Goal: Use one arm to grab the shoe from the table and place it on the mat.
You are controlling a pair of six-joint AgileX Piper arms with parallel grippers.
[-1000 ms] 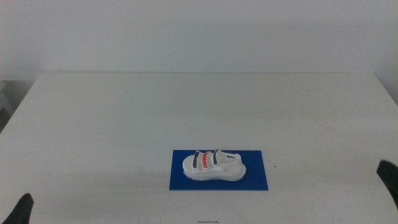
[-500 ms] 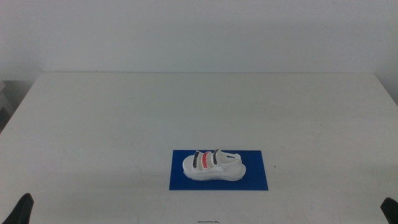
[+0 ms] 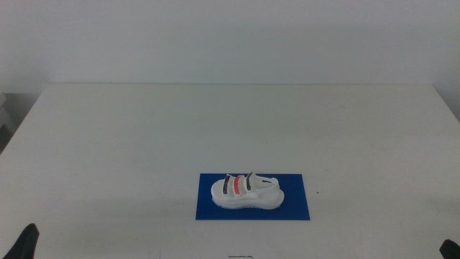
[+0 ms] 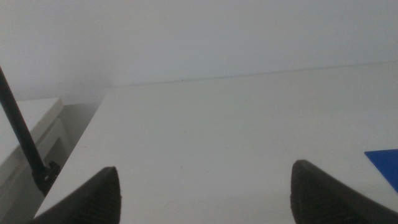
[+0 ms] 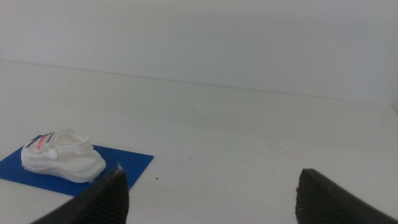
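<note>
Table (image 3: 144, 144) carried the mat (image 3: 295, 208) near its front edge, right of centre. Shoe (image 3: 246, 193) sat on the mat, upright. Right gripper (image 5: 208, 199) spread wide, grasping nothing, at near right corner. Left gripper (image 4: 205, 196) likewise spread and unloaded, near left corner.

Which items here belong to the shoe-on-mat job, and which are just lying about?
Job:
shoe, resting on the mat
mat
right gripper, open, near table edge
left gripper, open, waiting

Just there:
table
</note>
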